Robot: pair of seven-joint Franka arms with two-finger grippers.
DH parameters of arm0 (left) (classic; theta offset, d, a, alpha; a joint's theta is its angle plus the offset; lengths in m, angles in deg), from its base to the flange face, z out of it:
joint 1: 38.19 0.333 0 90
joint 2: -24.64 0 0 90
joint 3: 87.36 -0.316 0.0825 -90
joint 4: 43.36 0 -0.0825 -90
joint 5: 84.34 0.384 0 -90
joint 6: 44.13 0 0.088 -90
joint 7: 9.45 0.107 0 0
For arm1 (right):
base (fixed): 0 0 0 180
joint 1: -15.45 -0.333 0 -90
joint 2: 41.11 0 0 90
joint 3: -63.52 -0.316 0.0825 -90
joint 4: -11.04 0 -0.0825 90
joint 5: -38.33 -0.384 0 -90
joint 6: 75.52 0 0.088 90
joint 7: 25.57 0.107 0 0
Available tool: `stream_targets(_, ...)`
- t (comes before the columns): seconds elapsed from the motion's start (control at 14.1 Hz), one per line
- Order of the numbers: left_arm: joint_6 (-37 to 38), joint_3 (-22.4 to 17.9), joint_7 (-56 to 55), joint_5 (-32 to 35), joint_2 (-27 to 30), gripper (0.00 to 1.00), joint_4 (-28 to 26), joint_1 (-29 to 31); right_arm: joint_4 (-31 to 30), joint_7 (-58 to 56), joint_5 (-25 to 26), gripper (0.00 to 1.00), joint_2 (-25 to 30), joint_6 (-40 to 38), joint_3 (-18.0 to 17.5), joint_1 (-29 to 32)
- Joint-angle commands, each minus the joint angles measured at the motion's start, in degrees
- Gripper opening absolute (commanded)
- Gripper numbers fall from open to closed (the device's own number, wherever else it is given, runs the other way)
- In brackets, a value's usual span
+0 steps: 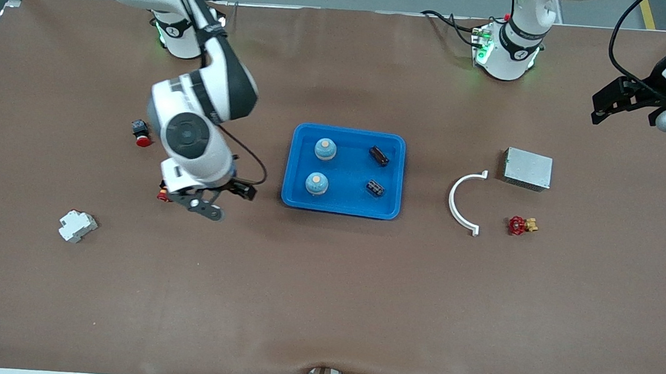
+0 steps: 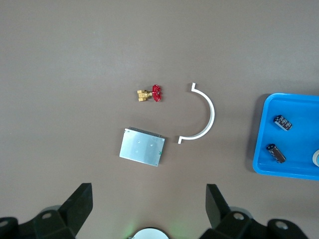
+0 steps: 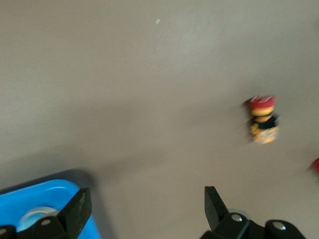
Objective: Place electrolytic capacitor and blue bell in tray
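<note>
Front view: tray (image 1: 393, 174) lies beside right tool (image 1: 213, 200), jaws apart; left tool (image 1: 624, 106) likewise apart.

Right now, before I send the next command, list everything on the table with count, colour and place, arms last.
tray: 1, bright blue, middle of the table.
blue bells: 2, light blue with pale tops, in the tray, at its end toward the right arm.
capacitors: 2, black, in the tray, at its end toward the left arm.
curved bracket: 1, white, between tray and metal box.
metal box: 1, grey, toward the left arm's end.
valve: 1, red and brass, nearer the front camera than the box.
push button: 1, red and black, toward the right arm's end.
plastic block: 1, white, nearest the front camera.
right gripper: fingers open, over bare table beside the tray.
left gripper: fingers open, waiting above its end of the table.
</note>
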Motion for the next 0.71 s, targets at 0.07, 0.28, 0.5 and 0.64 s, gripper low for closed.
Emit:
stream_targets(0.07, 0.9, -0.09, 0.38, 0.2, 0.19, 1.0, 1.29, -0.36, -4.19, -14.76, 0.69, 1.0, 6.45, -1.08, -1.11, 7.16)
stream_targets(0.28, 1.17, -0.09, 0.29, 0.2, 0.37, 1.0, 1.21, -0.36, -4.37, -24.61, 0.69, 1.0, 8.91, -3.36, -1.03, 12.0)
stream_targets(0.5, 1.08, -0.17, 0.21, 0.2, 0.54, 1.0, 1.21, -0.28, -5.16, -29.9, 0.69, 1.0, 11.55, -3.98, -1.11, 16.74)
stream_targets(0.64, 0.91, -0.17, 0.12, 0.11, 0.54, 1.0, 1.38, -0.36, -5.34, -34.2, 0.69, 1.0, 13.22, -4.07, -1.11, 19.55)
